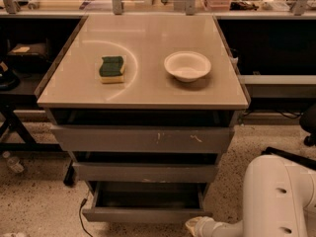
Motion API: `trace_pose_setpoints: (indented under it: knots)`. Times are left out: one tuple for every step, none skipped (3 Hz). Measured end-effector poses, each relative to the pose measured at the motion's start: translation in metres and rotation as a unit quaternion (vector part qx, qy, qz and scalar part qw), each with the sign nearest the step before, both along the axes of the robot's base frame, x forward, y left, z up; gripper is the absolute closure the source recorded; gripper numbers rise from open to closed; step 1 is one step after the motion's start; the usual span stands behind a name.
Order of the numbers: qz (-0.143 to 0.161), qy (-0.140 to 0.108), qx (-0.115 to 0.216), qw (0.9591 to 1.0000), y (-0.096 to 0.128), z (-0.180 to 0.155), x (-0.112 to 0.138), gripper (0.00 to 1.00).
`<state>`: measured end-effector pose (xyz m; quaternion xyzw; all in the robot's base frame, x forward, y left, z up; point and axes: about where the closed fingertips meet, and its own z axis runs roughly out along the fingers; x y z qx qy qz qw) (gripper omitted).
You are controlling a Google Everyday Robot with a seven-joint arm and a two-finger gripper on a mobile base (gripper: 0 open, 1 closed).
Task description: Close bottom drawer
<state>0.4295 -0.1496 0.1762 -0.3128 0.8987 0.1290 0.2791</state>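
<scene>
Low in the frame, we are holding our gripper [196,225] by the bottom drawer [145,215], and we cannot tell its grip. That drawer is sitting well out, but closing is already under way.

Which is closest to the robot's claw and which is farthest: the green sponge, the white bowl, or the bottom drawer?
The claw sits low at the front right.
1. The bottom drawer, pulled out, right beside it.
2. The white bowl, on the tabletop's right side.
3. The green sponge, on the tabletop's left side.
</scene>
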Motion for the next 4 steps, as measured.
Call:
trace_pose_setpoints:
  knots:
    - [-0.015,-0.022,-0.003,0.9996,-0.001,-0.005,0.014,1.00]
    - [-0.033,-0.054,-0.007,0.9980,-0.002,-0.001,0.032,1.00]
    - [-0.052,-0.094,-0.010,0.9941,-0.004,0.007,0.057,1.00]
    - [-0.072,-0.132,-0.009,0.9886,-0.007,0.014,0.082,1.00]
